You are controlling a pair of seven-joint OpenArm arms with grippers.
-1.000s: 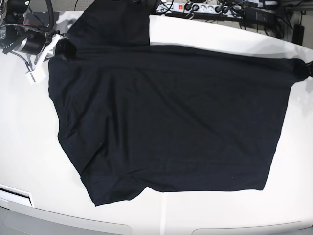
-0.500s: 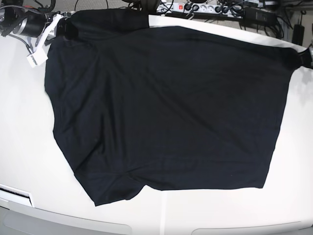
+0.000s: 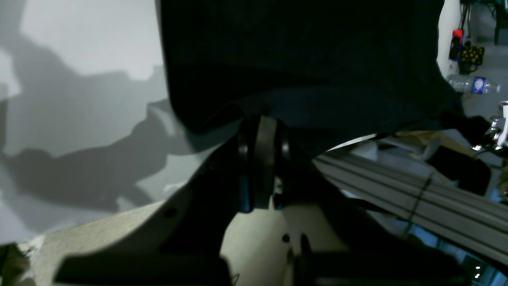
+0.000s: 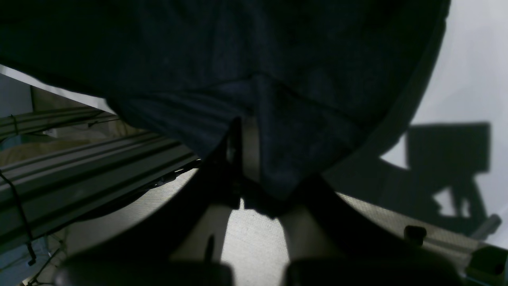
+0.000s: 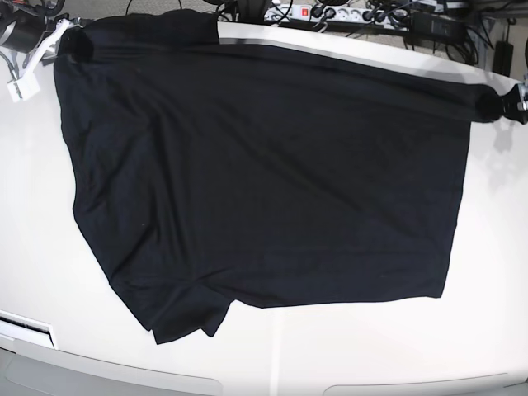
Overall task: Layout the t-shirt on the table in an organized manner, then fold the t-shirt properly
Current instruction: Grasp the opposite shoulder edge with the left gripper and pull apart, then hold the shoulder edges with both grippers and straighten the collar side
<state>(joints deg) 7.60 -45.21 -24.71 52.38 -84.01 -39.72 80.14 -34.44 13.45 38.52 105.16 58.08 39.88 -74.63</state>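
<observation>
The black t-shirt (image 5: 264,181) lies spread over the white table (image 5: 346,346), with one sleeve bunched at the front left. Its far edge is stretched taut and slightly raised between both grippers, and a grey shadow band runs along the table behind it. My right gripper (image 5: 73,41) is shut on the far left corner. The right wrist view shows its fingers (image 4: 246,135) pinching a fold of the t-shirt (image 4: 238,59). My left gripper (image 5: 497,103) is shut on the far right corner. In the left wrist view its fingers (image 3: 260,131) clamp the t-shirt (image 3: 297,59).
A power strip (image 5: 330,14) with plugs and cables sits behind the table's far edge. A white tag (image 5: 21,87) hangs from the right arm. Metal rails (image 3: 416,190) run beyond the table edge. A white strip (image 5: 29,328) lies at the front left.
Both grippers have drawn the shirt's far edge back and to the left. The whole shirt has slid that way and its far edge now runs straighter. The right gripper has moved furthest, into the back left corner.
</observation>
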